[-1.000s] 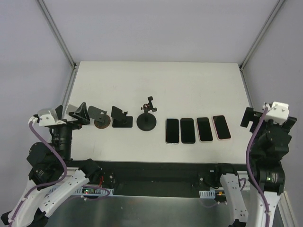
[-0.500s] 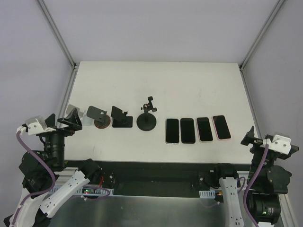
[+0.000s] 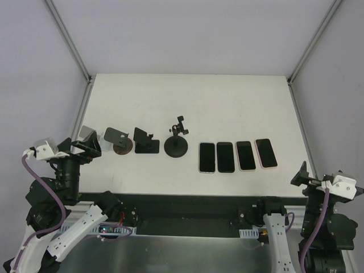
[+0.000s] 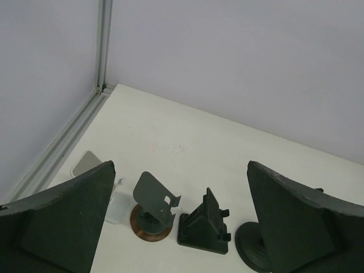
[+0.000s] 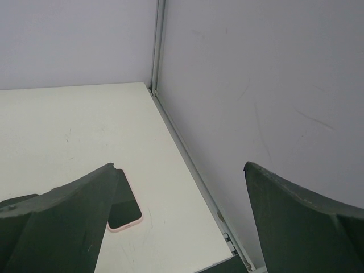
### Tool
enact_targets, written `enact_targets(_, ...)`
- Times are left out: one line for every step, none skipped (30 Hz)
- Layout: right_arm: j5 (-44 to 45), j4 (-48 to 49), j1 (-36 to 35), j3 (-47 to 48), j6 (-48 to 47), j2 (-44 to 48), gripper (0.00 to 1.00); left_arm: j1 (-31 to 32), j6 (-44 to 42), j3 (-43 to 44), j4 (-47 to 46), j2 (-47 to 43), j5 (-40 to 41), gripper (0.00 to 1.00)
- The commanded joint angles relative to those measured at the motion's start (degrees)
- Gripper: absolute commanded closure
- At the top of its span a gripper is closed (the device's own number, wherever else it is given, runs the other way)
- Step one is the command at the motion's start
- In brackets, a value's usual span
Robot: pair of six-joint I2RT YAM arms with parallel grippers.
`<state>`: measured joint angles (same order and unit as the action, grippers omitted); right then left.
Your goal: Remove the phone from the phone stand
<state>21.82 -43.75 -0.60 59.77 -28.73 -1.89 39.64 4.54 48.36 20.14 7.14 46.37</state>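
Lying flat, four glossy rectangular phones [image 3: 226, 157] | matte round-based stand [image 3: 177, 147] | left gripper [image 4: 179, 165] apart | right gripper [image 5: 180, 165] apart

Bright even light, soft shadows; sharp focus, no glare

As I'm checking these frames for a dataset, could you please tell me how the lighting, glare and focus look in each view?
Top external: even, diffuse light, faint shadows by the stands, no strong glare on the four phones. Left wrist: stands sharp, left gripper dark and underlit. Right wrist: right gripper equally dark, one finger covering part of the pink-cased phone.
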Motion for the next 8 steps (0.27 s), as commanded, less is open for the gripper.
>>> enact_targets(1.55, -3.35, -0.80, 3.68, 1.39, -2.94, 0.04, -0.61, 2.58, -1.07, -0.19, 3.31, -0.58, 0.01)
enact_targets(1.82, -3.54, -0.81, 3.86, 1.66, -3.38, 0.04, -0.61, 2.32, -1.16, -0.63, 4.19, -0.14, 0.01)
enact_targets(1.82, -3.54, -0.81, 4.13, 2.53, -3.90, 0.04, -0.61, 2.06, -1.07, -1.06, 5.16, -0.40, 0.01)
enact_targets(1.30, -3.89, -0.98, 4.30, 2.89, -4.35, 0.04, -0.61, 1.97, -0.12, -1.16, 7.26, -0.84, 0.01)
enact_targets(1.03, -4.06, -0.98, 4.39, 3.15, -4.52, 0.04, -0.61, 1.01, 0.33, -1.16, 8.23, -2.41, 0.01)
enact_targets(0.68, -3.98, -0.98, 4.31, 3.33, -4.96, 0.04, -0.61, 0.57, 0.68, -1.16, 9.11, -2.77, 0.01)
enact_targets(0.59, -3.80, -0.98, 4.13, 3.24, -5.23, 0.04, -0.61, 0.39, 0.95, -1.24, 10.34, -2.78, 0.01)
enact_targets(0.59, -3.54, -0.98, 4.04, 3.07, -5.23, 0.04, -0.61, 0.65, 0.95, -1.33, 10.79, -2.51, 0.01)
